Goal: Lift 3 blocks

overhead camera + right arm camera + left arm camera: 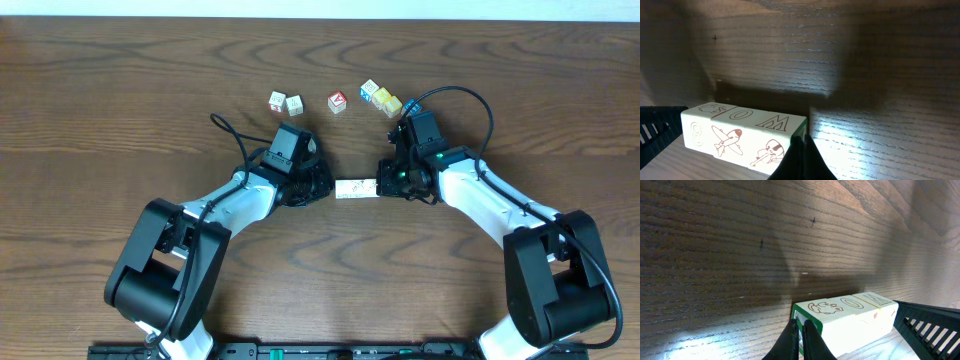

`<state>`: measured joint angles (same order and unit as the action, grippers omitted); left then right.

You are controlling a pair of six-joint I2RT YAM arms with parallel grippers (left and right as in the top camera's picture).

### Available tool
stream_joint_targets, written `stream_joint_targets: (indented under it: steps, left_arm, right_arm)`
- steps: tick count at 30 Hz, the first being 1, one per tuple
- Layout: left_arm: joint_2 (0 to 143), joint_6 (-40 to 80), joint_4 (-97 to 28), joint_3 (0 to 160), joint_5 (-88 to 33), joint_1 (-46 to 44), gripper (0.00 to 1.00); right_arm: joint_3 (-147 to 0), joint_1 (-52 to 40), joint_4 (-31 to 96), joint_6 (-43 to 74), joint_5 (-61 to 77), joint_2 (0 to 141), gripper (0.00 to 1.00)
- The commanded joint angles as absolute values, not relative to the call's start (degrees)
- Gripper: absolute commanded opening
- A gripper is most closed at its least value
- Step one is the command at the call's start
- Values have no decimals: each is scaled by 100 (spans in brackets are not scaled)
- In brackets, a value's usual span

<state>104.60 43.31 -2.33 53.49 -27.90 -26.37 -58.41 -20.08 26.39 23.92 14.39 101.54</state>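
- The three blocks [355, 188] lie end to end in one short cream-white row near the middle of the table [120, 90], between my two arms.
- My left gripper [325, 188] is clenched. In the left wrist view its fingers [792, 340] are pressed flat together with nothing between them, and their tip sits against the green-edged left end of the row.
- My right gripper [382, 187] is clenched the same way. In the right wrist view its fingers [807, 162] are together, with the tip against the opposite green-edged end.
- So the row is pinched lengthwise between the two closed grippers, not held inside either one.
- The top faces of the blocks show a small animal drawing, an O and an M in brownish-red line. The side faces carry an aeroplane and other small figures.
- A dark shadow lies on the wood just behind the row. I cannot tell from these views whether the blocks rest on the table or sit slightly off it.
- The other cubes [337, 101] lie well apart, toward the far edge: a pale pair, one with a red face, and a row of four blue and yellow ones close to the right arm's wrist.
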Motion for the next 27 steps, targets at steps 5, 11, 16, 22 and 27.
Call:
stream_joint_targets:
  steps: [5,11,16,22,27]
  left_arm:
    - [10621,4362,-97,5564,-3343,-2871,7]
    - [10626,4362,-97,5564,-3341,-2871,7]
    - [10624,4359,-97,5564,-3341,-2871,7]
    - [10624,4313,-102,5564,-3306,-2871,7]
    - [10619,4202,-123,5564,-3186,-2869,8]
  right_arm:
    - [-5826,-2298,2576,2464,2158,10160,1]
    - [-5828,-2298,2510,2467,2259,10455,1]
    - [-5828,-2292,2462,2464,2296,10501,1]
    - [-5828,-2292,2462,2464,2287,10501,1]
    - [-5918,-2263,2674,2464,1975,10442,1]
